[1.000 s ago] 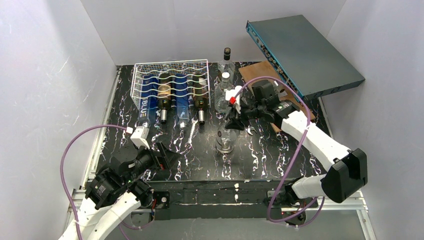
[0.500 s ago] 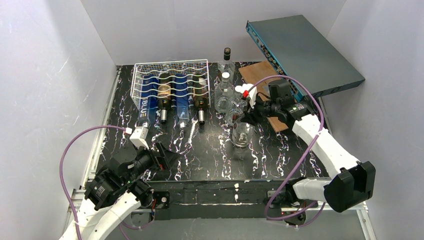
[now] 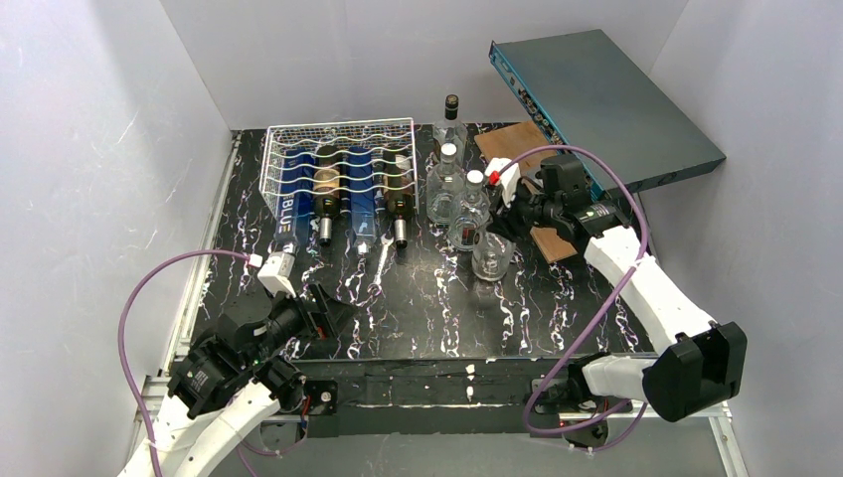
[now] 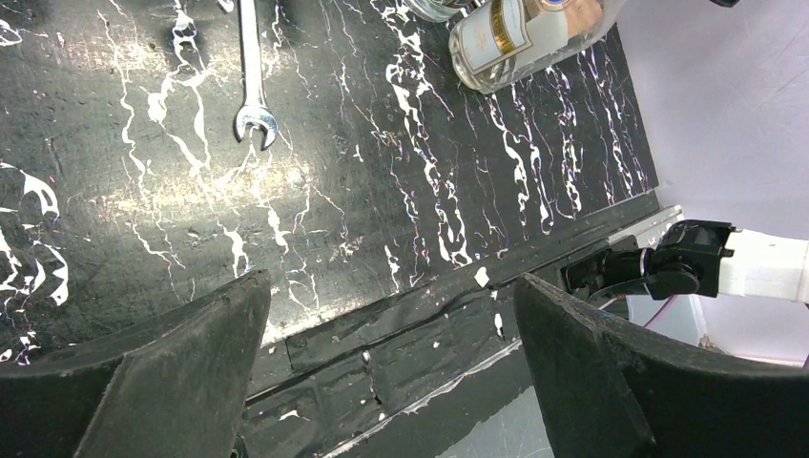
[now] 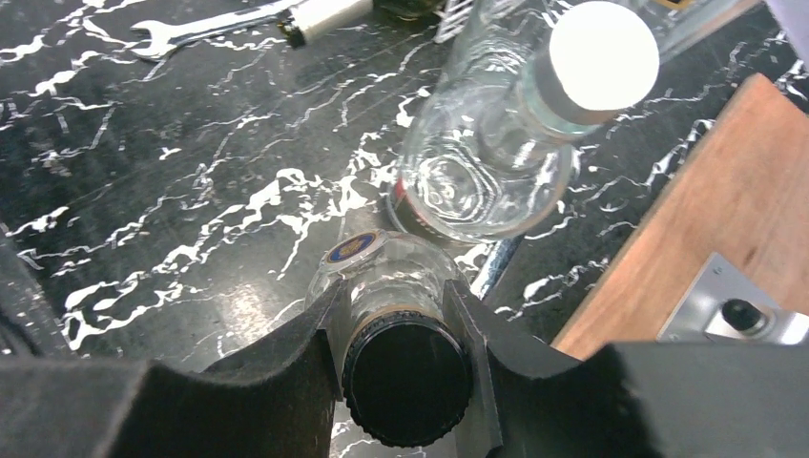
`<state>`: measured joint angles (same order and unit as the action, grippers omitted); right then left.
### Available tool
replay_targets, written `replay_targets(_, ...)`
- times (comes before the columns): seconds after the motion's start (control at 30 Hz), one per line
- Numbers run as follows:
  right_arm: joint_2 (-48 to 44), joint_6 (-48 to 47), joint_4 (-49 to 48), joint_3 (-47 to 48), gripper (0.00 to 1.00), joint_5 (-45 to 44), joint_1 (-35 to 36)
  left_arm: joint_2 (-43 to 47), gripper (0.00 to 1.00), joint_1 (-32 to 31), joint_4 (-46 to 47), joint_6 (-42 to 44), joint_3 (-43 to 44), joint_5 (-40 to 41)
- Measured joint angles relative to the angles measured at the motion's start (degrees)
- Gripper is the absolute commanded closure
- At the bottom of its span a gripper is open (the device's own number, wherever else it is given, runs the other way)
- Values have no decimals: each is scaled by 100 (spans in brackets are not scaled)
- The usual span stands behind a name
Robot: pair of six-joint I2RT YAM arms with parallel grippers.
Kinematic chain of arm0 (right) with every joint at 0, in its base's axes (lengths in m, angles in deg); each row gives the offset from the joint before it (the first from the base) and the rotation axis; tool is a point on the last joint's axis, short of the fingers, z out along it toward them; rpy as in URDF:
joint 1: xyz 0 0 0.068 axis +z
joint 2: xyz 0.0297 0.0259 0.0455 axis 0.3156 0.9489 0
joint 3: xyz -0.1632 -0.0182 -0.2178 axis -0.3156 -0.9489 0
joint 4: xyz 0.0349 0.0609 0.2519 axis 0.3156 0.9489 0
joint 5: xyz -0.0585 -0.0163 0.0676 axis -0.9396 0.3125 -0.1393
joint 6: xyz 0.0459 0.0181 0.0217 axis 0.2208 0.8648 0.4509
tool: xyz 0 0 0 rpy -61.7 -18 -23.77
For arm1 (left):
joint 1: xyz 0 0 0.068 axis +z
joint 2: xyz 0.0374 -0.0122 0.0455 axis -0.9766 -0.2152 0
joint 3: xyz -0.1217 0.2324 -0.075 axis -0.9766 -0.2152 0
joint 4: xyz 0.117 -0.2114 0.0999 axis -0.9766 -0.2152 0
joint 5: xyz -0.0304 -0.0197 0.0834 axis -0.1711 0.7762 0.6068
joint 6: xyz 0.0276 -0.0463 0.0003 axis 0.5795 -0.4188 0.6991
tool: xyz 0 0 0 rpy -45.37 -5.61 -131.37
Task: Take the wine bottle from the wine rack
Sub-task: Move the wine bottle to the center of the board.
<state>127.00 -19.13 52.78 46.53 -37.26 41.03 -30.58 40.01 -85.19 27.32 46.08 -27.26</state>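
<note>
The right gripper (image 5: 401,320) is closed on the neck of a clear bottle (image 3: 490,260) just under its black cap, probably to keep it upright as it is set on the table (image 3: 418,318) right of the rack (image 3: 338,132), beside two other clear bottles (image 3: 444,189). Four dark and blue bottles (image 3: 348,194) lie in the rack. The left gripper (image 4: 391,286), jaws wide and empty, sits well in front of the rack, out of the way.

Count, as seen from the room:
Wine rack (image 3: 338,127): 1.
Blue bottle (image 3: 295,189), lying in rack: 2.
Dark bottle (image 3: 326,194), lying in rack: 2.
Clear bottle (image 3: 444,194), upright: 4.
Wrench (image 3: 363,245): at least 2.
Wooden board (image 3: 507,142): 1.
</note>
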Motion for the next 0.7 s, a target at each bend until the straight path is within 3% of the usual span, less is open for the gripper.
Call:
replay_targets(0.3,214,-129,-264,149,89,-660,-175,13,2,0,-28,2,0,0)
replay_targets(0.37,271,-170,-334,186,84,-811,-208,11,2,0,-39,2,0,0)
replay_targets(0.53,356,-190,-444,223,57,-986,-271,11,2,0,-39,2,0,0)
replay_targets(0.7,361,-227,-439,229,50,-970,-273,-2,2,0,-39,2,0,-2)
